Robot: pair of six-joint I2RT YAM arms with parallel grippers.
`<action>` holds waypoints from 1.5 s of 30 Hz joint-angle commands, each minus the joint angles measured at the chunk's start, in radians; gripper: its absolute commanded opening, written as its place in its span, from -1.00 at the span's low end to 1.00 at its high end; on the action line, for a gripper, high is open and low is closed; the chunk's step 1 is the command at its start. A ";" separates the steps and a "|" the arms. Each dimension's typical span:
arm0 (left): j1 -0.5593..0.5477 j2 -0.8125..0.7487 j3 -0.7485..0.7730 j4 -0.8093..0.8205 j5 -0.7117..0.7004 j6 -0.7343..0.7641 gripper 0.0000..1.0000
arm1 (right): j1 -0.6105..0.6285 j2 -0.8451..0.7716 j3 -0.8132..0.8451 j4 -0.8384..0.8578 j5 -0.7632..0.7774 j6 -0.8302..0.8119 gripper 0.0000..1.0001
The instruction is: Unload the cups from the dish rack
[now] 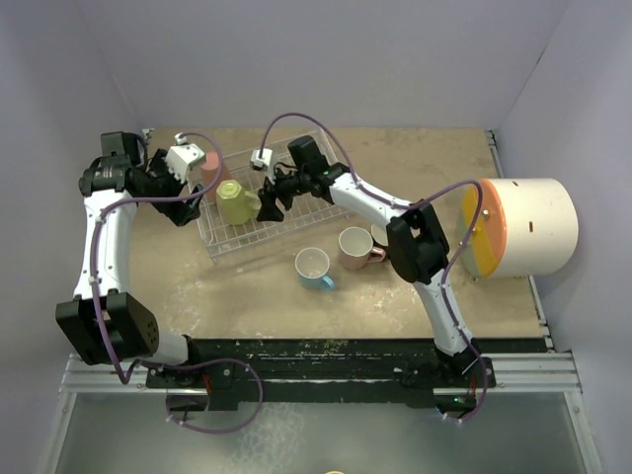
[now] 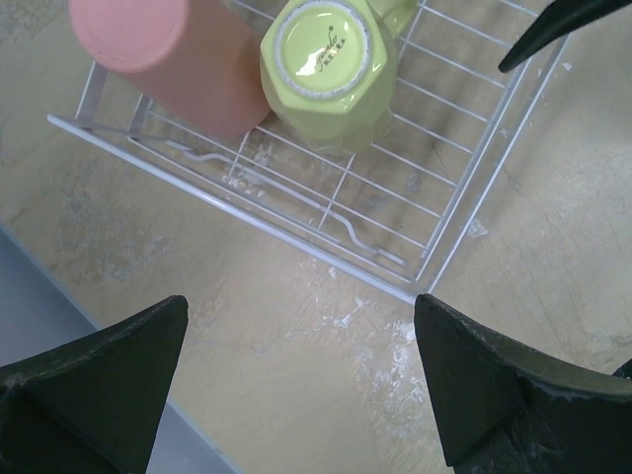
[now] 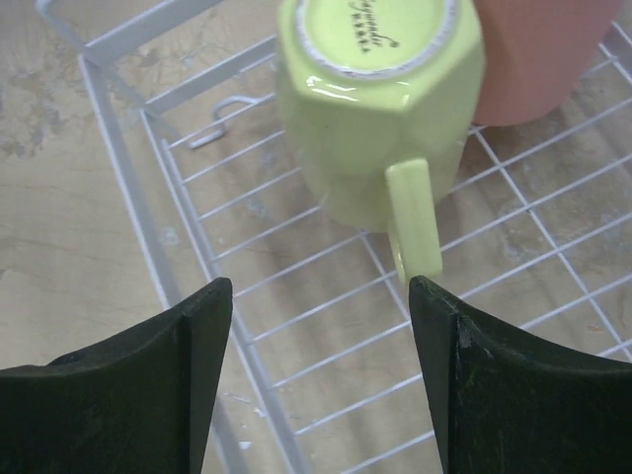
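The dish rack (image 1: 255, 240) holds two upturned cups side by side at its left end: the yellow-green cup (image 1: 237, 202) and the coral-red cup (image 1: 211, 170). The light blue cup (image 1: 314, 267) and the light pink cup (image 1: 355, 247) stand upright on the desk (image 1: 494, 286) just beside the rack. The left arm's jaws and the right arm's jaws gape wide and empty, the right pair above the yellow-green cup's handle.

Table (image 1: 444, 286): rack (image 1: 247, 239), blue cup (image 1: 314, 267), pink cup (image 1: 355, 247)

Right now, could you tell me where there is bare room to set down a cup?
Bare table in front of the rack, left of the blue cup; more at the back, between rack and cylinder. Crowded around the pink cup and blue cup beside the right arm.
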 commanded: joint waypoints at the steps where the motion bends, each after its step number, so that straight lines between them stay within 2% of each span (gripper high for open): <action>1: 0.008 -0.035 0.019 0.008 0.050 0.002 0.99 | 0.009 -0.109 -0.064 0.092 0.089 -0.021 0.48; 5: 0.009 -0.037 0.014 0.003 0.053 0.007 0.99 | 0.009 -0.057 0.036 0.067 0.218 -0.025 0.50; 10: 0.008 -0.039 0.016 0.006 0.054 0.010 0.99 | 0.035 0.020 0.148 0.025 0.287 -0.040 0.56; 16: 0.011 -0.035 0.041 -0.010 0.084 0.004 0.99 | 0.070 0.076 0.183 0.009 0.261 -0.063 0.57; 24: 0.018 -0.054 0.043 -0.016 0.160 -0.012 0.99 | 0.092 0.121 0.222 0.019 0.272 -0.044 0.48; 28: 0.017 -0.096 0.007 0.013 0.183 0.010 0.99 | 0.109 0.140 0.235 0.055 0.333 -0.023 0.19; 31: 0.018 -0.140 -0.023 0.006 0.214 0.071 0.99 | 0.112 0.136 0.242 0.057 0.343 0.017 -0.38; 36: 0.018 -0.162 -0.042 -0.013 0.222 0.116 0.99 | 0.111 0.028 0.153 0.161 0.349 0.107 -0.96; 40: 0.017 -0.179 -0.073 -0.003 0.228 0.134 0.99 | 0.111 -0.081 0.087 0.229 0.347 0.186 -1.00; 45: 0.017 -0.225 -0.118 0.026 0.294 0.170 0.99 | 0.111 -0.231 0.043 0.206 0.374 0.321 -1.00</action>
